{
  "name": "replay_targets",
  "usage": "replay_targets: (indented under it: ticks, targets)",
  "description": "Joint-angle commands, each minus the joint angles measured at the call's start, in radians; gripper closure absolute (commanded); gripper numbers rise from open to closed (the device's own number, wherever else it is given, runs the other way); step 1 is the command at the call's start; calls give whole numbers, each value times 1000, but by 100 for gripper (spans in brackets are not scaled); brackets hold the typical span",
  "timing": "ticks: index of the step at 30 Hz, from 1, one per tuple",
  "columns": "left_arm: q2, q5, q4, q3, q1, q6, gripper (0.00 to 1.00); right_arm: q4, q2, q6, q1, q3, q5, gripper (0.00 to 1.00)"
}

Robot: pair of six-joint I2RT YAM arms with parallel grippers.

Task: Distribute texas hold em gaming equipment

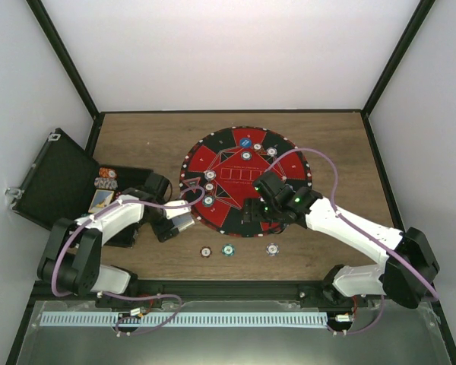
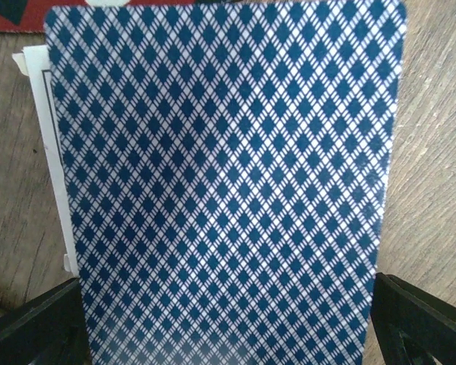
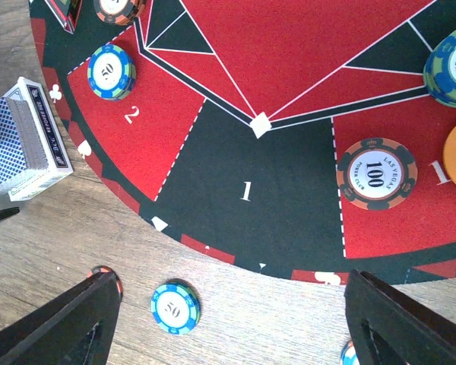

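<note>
A: What's happening on the desk [image 1: 137, 137]?
B: Card dealing, I'm judging. At the mat's [image 1: 222, 161] left edge the left hand [image 2: 228, 285] is straddling the deck [image 2: 228, 167], spread wide. The right hand [image 3: 232, 277] is hovering over the mat's near rim, spread, empty.
A: Next?
B: Closing squarely on the deck. Chips [image 1: 227, 249] are lying on the mat and nearer.

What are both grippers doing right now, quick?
Left gripper: fingers spread on either side of the card deck; grip cannot be told.
Right gripper: open, holding nothing.
</note>
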Motion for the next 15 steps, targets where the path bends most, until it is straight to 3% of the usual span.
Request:
replay_targets:
  ticks: [1, 8, 15]
  targets:
    - [18, -5, 20, -6, -4, 5, 0, -4, -27, 8, 11, 46, -6, 17]
    - [36, -17, 34, -12, -1, 11, 0, -5, -30, 9, 11, 42, -8, 18]
    - [49, -9, 42, -12, 3, 13, 7, 1, -24, 5, 10, 46, -17, 19]
